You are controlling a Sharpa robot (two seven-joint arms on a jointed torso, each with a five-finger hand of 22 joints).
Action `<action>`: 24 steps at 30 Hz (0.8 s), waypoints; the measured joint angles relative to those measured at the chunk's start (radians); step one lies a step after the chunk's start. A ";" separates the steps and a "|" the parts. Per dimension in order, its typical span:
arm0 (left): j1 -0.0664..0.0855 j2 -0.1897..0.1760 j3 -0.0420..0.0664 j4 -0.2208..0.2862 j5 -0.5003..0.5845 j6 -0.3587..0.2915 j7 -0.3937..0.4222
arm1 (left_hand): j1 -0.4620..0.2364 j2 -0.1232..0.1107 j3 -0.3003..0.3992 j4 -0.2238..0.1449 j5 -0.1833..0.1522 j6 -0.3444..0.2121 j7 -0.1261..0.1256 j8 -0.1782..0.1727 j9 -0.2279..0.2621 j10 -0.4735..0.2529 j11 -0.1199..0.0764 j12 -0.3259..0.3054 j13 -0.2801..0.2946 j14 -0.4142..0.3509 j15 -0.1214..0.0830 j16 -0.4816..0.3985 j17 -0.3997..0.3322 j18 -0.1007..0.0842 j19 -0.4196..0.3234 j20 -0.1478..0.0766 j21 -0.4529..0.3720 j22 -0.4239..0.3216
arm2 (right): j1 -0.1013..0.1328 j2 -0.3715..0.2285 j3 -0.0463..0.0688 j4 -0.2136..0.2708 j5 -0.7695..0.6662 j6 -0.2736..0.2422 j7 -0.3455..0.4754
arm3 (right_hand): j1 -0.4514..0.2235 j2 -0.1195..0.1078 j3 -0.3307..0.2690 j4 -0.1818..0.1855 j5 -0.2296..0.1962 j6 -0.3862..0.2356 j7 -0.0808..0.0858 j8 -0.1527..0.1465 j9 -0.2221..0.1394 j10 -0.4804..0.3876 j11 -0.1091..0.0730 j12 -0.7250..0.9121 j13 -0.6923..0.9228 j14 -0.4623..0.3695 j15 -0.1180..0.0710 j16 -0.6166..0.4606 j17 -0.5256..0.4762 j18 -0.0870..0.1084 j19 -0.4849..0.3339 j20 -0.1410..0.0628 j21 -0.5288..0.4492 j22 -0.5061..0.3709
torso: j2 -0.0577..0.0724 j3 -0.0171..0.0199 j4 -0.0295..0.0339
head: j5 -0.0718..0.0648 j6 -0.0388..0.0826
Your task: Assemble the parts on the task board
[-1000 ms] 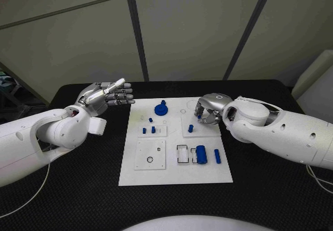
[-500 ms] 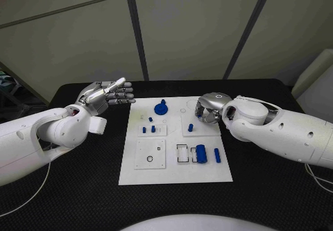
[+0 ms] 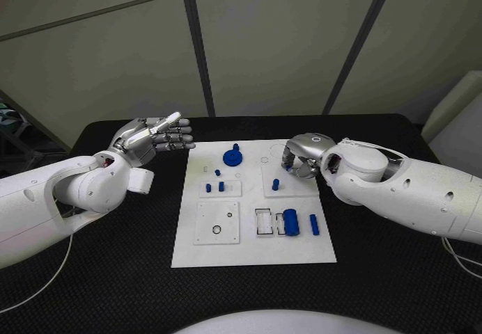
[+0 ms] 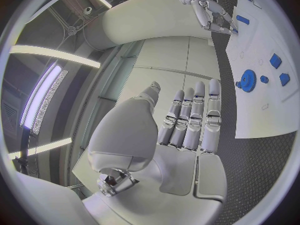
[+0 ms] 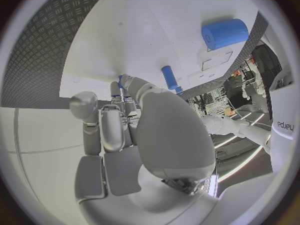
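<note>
The white task board (image 3: 251, 247) lies in the middle of the table. On it are a blue gear-like disc (image 3: 233, 158), small blue pegs (image 3: 222, 186), one upright peg (image 3: 276, 185), a blue cylinder (image 3: 291, 223) and a thin blue bar (image 3: 314, 225). My right hand (image 3: 304, 156) hovers over the board's far right part, fingers curled down. In the right wrist view its fingertips pinch a small blue part (image 5: 120, 78), with the upright peg (image 5: 169, 77) and cylinder (image 5: 225, 32) beyond. My left hand (image 3: 150, 139) is raised beside the board's far left corner, thumb side up and holding nothing.
A white inset plate (image 3: 218, 224) with an oval hole sits at the board's near left, and white frames (image 3: 264, 221) lie beside the cylinder. Black tabletop (image 3: 120, 264) surrounds the board. The left wrist view shows the left hand (image 4: 187, 125), the board (image 4: 262, 110) and disc (image 4: 248, 80).
My right hand's fingers have tucked in slightly over the board's far right. The left hand and the parts on the board have not moved.
</note>
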 measured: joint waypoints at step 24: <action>0.000 0.011 0.000 -0.018 0.001 0.005 0.000 | 0.000 0.000 0.000 -0.005 0.000 0.000 0.000 0.000 0.000 0.000 0.000 0.000 0.000 0.004 0.004 0.000 -0.002 0.000 0.000 0.000 0.000 -0.003 | 0.000 -0.093 0.002 0.185 -0.008 -0.122 -0.008 | -0.002 0.007 0.022 -0.022 -0.005 0.002 -0.001 -0.001 -0.001 0.000 0.000 -0.004 0.001 0.000 0.000 0.008 0.004 -0.016 -0.004 -0.004 0.021 0.022 | 0.000 0.0003 -0.0007 | 0.000 0.007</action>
